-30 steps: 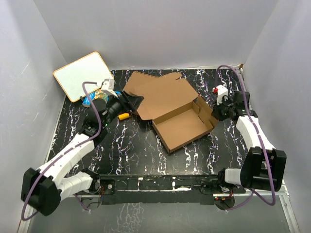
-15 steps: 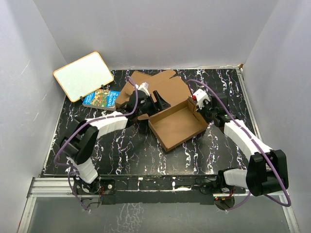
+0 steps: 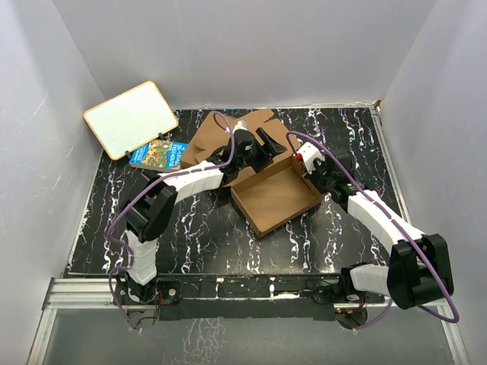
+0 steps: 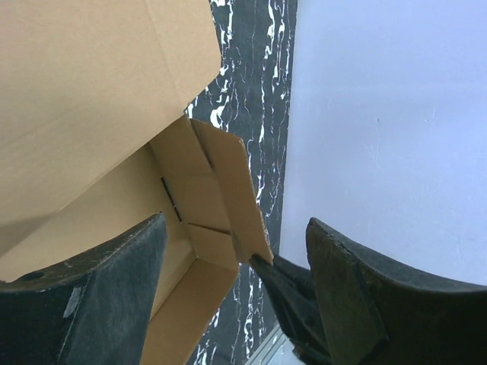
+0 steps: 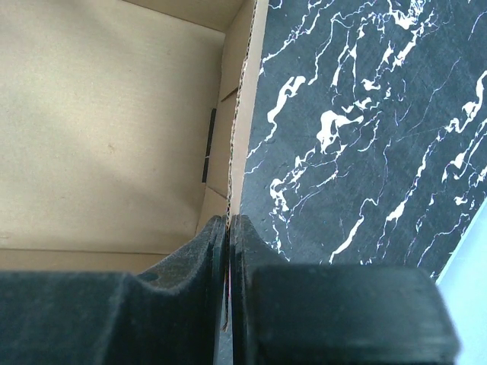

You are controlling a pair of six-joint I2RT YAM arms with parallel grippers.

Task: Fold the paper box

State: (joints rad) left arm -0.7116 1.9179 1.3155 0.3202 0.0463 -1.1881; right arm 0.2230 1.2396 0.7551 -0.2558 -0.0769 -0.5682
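The paper box (image 3: 275, 199) is a brown cardboard mailer lying open mid-table, its tray toward me and its lid (image 3: 221, 137) flat behind. My left gripper (image 3: 264, 143) hovers open over the tray's back edge, touching nothing. In the left wrist view its gripper (image 4: 234, 224) frames the tray's inside corner and an upright side flap (image 4: 232, 190). My right gripper (image 3: 314, 169) is shut on the tray's right side wall. In the right wrist view that gripper (image 5: 230, 222) pinches the thin cardboard edge (image 5: 237, 137), with the box floor (image 5: 106, 122) to its left.
A white board with an orange rim (image 3: 131, 118) leans in the back left corner, a colourful book (image 3: 158, 154) lying in front of it. The black marbled table (image 3: 190, 228) is walled by pale panels at the left, back and right.
My left arm swung right from the book to the box's back edge and opened wider. My right gripper moved left to the box's side wall, and the tray slid a little left.
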